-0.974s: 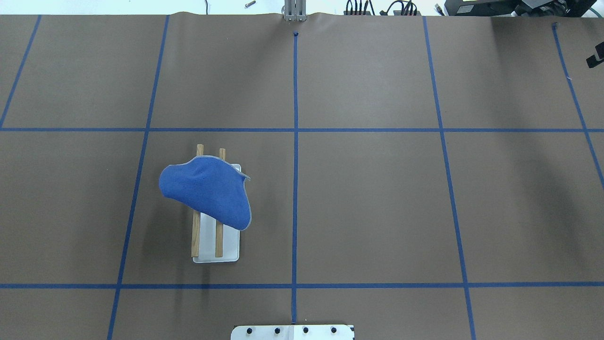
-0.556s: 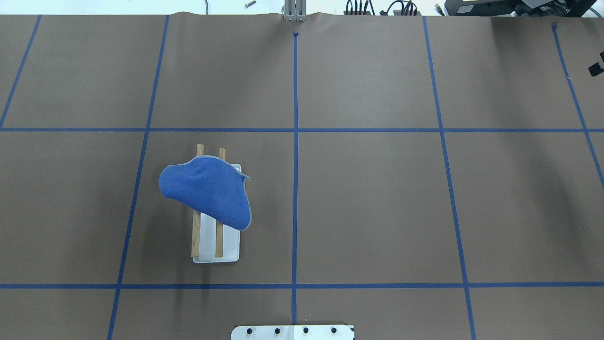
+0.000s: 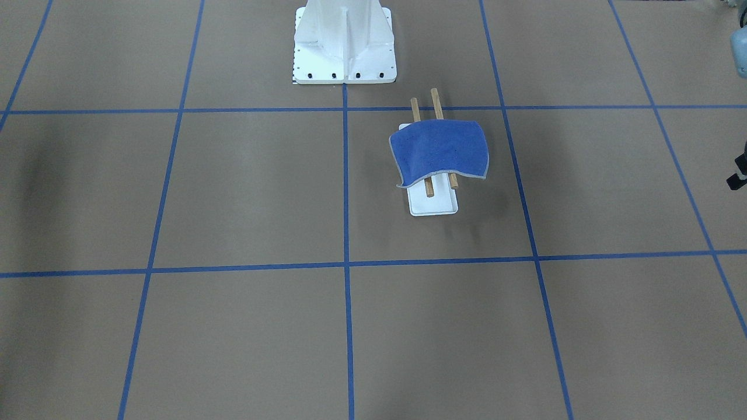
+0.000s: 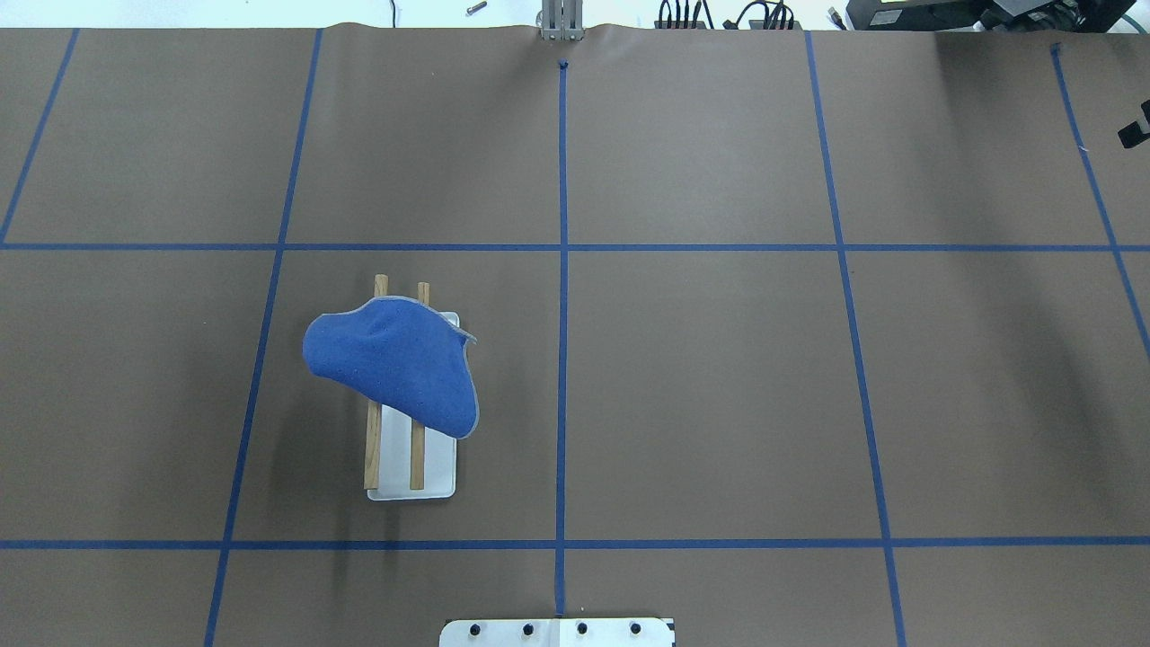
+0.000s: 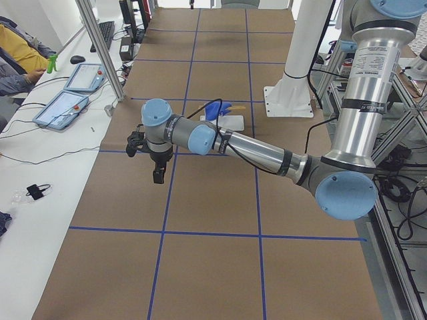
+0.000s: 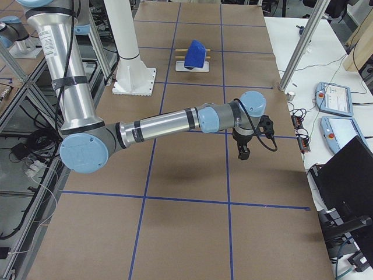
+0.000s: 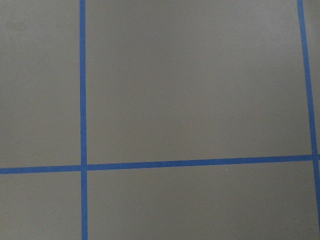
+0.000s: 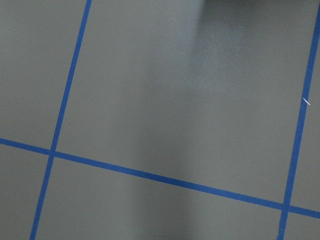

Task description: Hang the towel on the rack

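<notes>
The royal-blue towel (image 4: 395, 373) lies draped over both brown rods of the rack (image 4: 433, 469), with its edges hanging off each side; the rod ends and the white base stick out. It also shows in the front view (image 3: 440, 149). My left gripper (image 5: 158, 176) hangs over bare table far from the rack, with only a black sliver at the front view's right edge (image 3: 736, 177). My right gripper (image 6: 243, 154) hangs over the table's opposite end, a sliver at the overhead view's right edge (image 4: 1134, 131). I cannot tell whether either is open. Both wrist views show only brown paper and blue tape.
The big white bolted pedestal (image 3: 344, 41) stands at the robot's side of the table, near the rack. Blue tape lines grid the brown paper. Side tables with tablets (image 5: 67, 107) and a seated person (image 5: 17, 57) lie beyond the far edge.
The black sliver of my right gripper at the overhead view's right edge has shifted slightly down in the picture. The towel and the rack have not moved.
</notes>
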You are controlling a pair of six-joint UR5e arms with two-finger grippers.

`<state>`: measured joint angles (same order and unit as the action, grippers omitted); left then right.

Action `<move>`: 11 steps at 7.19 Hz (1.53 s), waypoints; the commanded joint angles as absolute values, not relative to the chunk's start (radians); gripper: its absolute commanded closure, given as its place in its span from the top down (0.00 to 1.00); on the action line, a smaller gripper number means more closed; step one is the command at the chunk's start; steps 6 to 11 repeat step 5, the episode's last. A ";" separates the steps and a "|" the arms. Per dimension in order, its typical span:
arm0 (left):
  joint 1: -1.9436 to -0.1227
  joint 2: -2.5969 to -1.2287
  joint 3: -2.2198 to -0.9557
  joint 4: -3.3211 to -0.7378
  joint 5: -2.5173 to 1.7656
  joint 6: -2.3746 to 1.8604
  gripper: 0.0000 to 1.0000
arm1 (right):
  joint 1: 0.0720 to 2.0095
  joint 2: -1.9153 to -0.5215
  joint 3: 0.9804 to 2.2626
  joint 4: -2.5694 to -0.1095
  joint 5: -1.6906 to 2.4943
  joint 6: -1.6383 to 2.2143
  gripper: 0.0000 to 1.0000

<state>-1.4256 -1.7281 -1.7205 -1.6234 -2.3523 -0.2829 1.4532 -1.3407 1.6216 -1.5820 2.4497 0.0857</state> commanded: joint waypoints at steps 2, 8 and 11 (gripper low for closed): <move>-1.425 -1.727 -1.698 -1.657 -2.358 -0.293 0.98 | 1.450 -1.338 1.641 -1.585 2.447 0.094 1.00; -1.425 -1.738 -1.703 -1.661 -2.359 -0.293 0.98 | 1.447 -1.332 1.643 -1.585 2.447 0.095 1.00; -1.425 -1.738 -1.703 -1.661 -2.359 -0.293 0.98 | 1.447 -1.332 1.643 -1.585 2.447 0.095 1.00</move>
